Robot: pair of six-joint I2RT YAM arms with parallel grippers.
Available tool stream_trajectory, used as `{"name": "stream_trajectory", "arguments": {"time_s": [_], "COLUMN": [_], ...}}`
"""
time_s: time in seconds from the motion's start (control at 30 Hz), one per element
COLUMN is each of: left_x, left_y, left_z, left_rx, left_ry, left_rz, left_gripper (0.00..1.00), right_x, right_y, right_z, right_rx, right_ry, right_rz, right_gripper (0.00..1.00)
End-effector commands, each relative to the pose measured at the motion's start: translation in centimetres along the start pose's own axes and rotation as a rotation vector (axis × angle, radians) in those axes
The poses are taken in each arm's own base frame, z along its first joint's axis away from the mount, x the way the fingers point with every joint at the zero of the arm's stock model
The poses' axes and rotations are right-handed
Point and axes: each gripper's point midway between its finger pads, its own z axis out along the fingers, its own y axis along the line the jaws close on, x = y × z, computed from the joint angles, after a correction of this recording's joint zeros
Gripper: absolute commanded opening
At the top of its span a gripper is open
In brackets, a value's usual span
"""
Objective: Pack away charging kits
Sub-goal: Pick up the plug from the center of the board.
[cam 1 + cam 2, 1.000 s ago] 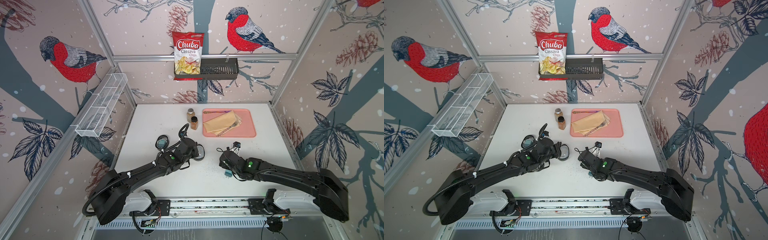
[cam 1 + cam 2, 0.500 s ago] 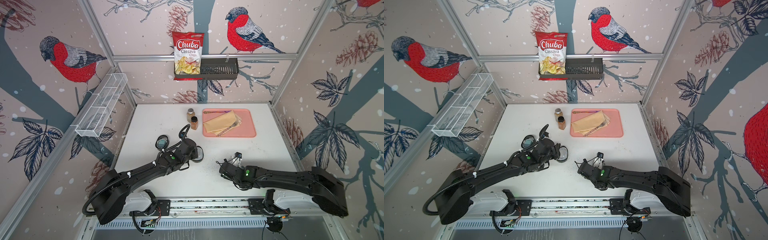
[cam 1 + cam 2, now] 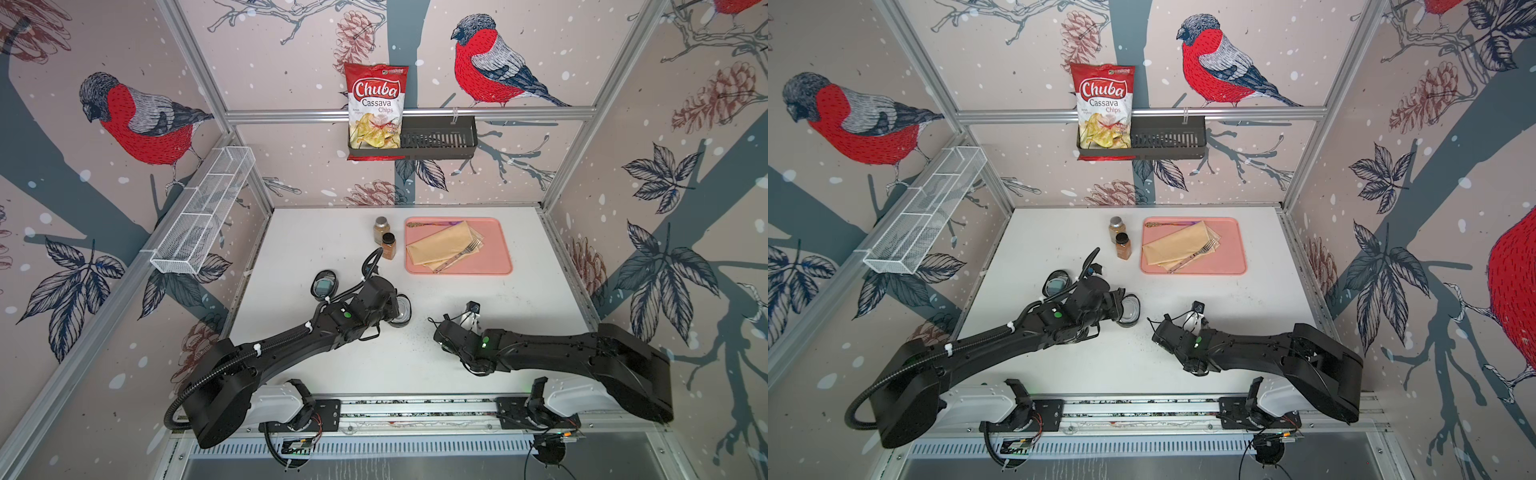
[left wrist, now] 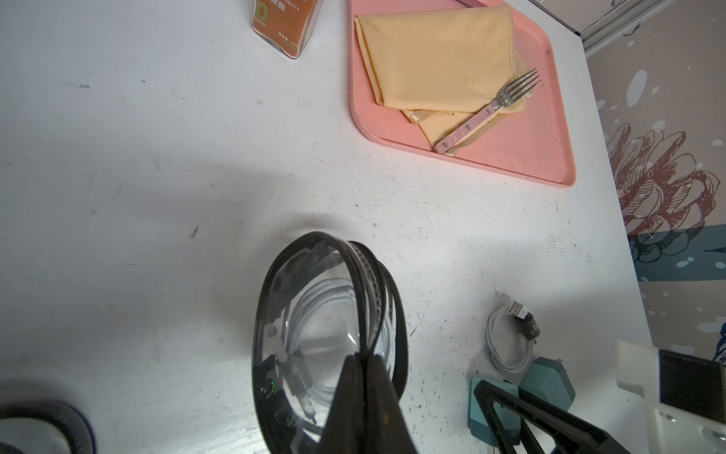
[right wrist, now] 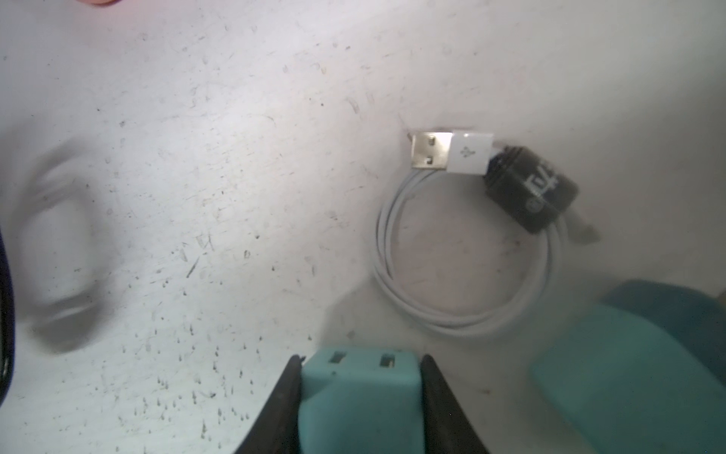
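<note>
— Claws, nearest first?

— Right claw (image 5: 361,363) was clamped on teal charger (image 5: 353,405), one finger flat against each side, slotted face visible to the wrist camera. Could not tell whether charger sat on tabletop (image 5: 196,177) or just off it.

— Beside it?

— Second teal charger (image 5: 628,377) sat just beside, ungripped. Loose white cable (image 5: 469,153) lay coiled flat a little beyond, black band around the coil, USB plug bare.

— Left claw?

— Left claw (image 4: 361,359) was pinched tight on the black rim of clear case (image 4: 334,342), near the right arm's wrist but apart from it. Inner white cable (image 4: 314,298) lay coiled inside that case.

— Farther out?

— Second case (image 3: 325,284) lay flat on the left side of the left arm, apart from the other kit parts. Two brown spice jars (image 3: 388,246) stood close together toward the back. Pink tray (image 3: 498,249) lay to their right, carrying folded yellow cloth (image 3: 440,245) with fork (image 3: 461,253) on top. On the back wall, chips bag (image 3: 376,108) stood in black rack (image 3: 440,141). Wire basket (image 3: 203,212) hung on the left wall.
</note>
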Motion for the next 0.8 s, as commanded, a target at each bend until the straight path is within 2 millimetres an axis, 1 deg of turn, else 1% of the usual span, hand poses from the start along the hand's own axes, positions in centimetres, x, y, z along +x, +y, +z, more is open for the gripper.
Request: {"name": "stream_trajectory", "arguments": {"time_s": [0.0,0.1,0.17,0.2,0.23,0.27,0.4,0.47,0.6,0.77], "left_x": [-0.1,0.2,0.5,0.7,0.9,1.1,2.0,2.1,2.0,2.1], "left_y": [-1.3,-2.2,-2.6,-2.7,-2.8,-2.9,-3.4,-3.9,-4.4,-4.8], "left_z": [0.0,0.1,0.2,0.3,0.4,0.5,0.8,0.8,0.7,1.0], "left_rx": [0.051,0.088,0.105,0.112,0.121,0.133,0.179,0.207,0.238,0.271], "left_ry": [0.011,0.042,0.061,0.069,0.077,0.081,0.103,0.106,0.092,0.081], "left_rz": [0.024,0.037,0.040,0.043,0.046,0.046,0.044,0.039,0.037,0.035], "left_gripper": [0.00,0.00,0.00,0.00,0.00,0.00,0.00,0.00,0.00,0.00], "right_x": [1.4,0.5,-0.6,-1.1,-2.0,-2.6,-4.1,-4.7,-5.8,-6.3], "right_y": [0.1,1.4,2.8,3.3,4.1,4.7,6.8,7.8,9.0,10.0], "right_z": [-0.1,-1.1,-2.4,-2.8,-3.8,-4.4,-6.0,-6.2,-6.2,-5.4], "right_rx": [-0.011,-0.066,-0.126,-0.146,-0.195,-0.229,-0.341,-0.380,-0.406,-0.424], "right_ry": [0.072,0.054,0.023,0.009,-0.017,-0.039,-0.079,-0.082,-0.091,-0.081], "right_rz": [-0.022,-0.019,-0.021,-0.026,-0.018,-0.013,-0.003,0.003,0.005,0.004], "right_gripper": [0.27,0.21,0.20,0.20,0.20,0.20,0.20,0.19,0.19,0.19]}}
